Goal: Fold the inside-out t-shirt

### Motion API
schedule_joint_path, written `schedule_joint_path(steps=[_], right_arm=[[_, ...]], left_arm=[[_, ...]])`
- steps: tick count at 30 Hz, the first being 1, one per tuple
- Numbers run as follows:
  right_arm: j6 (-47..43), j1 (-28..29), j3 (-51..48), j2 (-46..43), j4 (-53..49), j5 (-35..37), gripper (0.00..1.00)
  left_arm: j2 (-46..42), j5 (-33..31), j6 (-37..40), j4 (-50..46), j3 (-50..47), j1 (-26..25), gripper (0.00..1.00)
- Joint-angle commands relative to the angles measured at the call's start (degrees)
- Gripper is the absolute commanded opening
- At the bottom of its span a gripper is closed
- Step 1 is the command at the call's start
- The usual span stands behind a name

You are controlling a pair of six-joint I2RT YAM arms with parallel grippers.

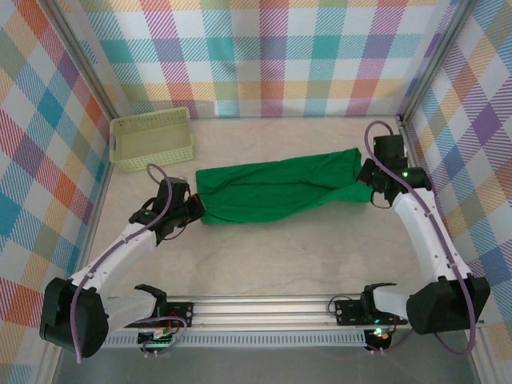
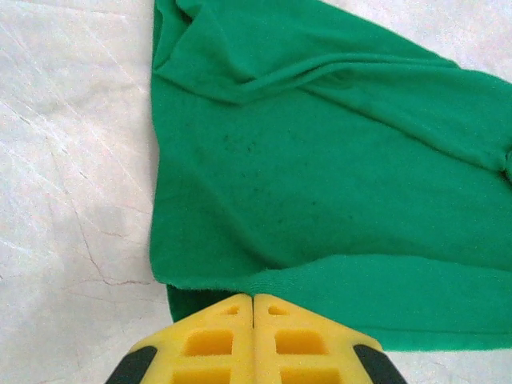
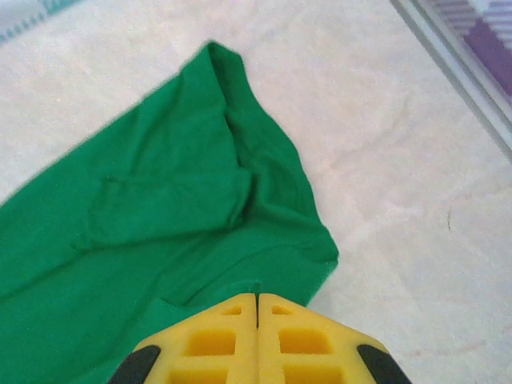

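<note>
The inside-out t-shirt is bright green and lies as a long wrinkled band across the middle of the table. My left gripper sits at the band's left end. In the left wrist view its yellow fingers are pressed together, and the left gripper is shut on the t-shirt's hemmed edge. My right gripper is at the band's right end. Seen from the right wrist, the right gripper is shut too, with a bit of the t-shirt pinched in the slit between its tips.
A pale yellow-green lattice basket stands at the back left, close to the left wall. Checked walls enclose the table on three sides. A metal rail carrying both arm bases runs along the near edge.
</note>
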Motion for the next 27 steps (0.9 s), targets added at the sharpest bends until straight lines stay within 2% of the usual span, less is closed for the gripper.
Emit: schedule_joint_path(steps=[1,4,15,27], right_arm=[[-2.0,-0.5,4.2,4.0,1.5,0.4,0.00],[-3.0,-0.9,7.5,8.6,4.5,0.3,0.00],[-7.7,-1.3,22.4,27.1,9.4,-1.3,0.00],[-10.6,-1.2,27.5,42.0,12.6,-0.5,0.00]], left_arm=[[1.1,-4.2,1.6,-1.4,3.5,-0.4,0.00],[3.6,-8.7,1.8,-1.9,6.0,-0.1,0.00],[19.4,-17.1,3.1,-0.9,15.6,1.2,0.00],[34.0,-20.2,2.6,-0.7,23.1,3.4,0.01]])
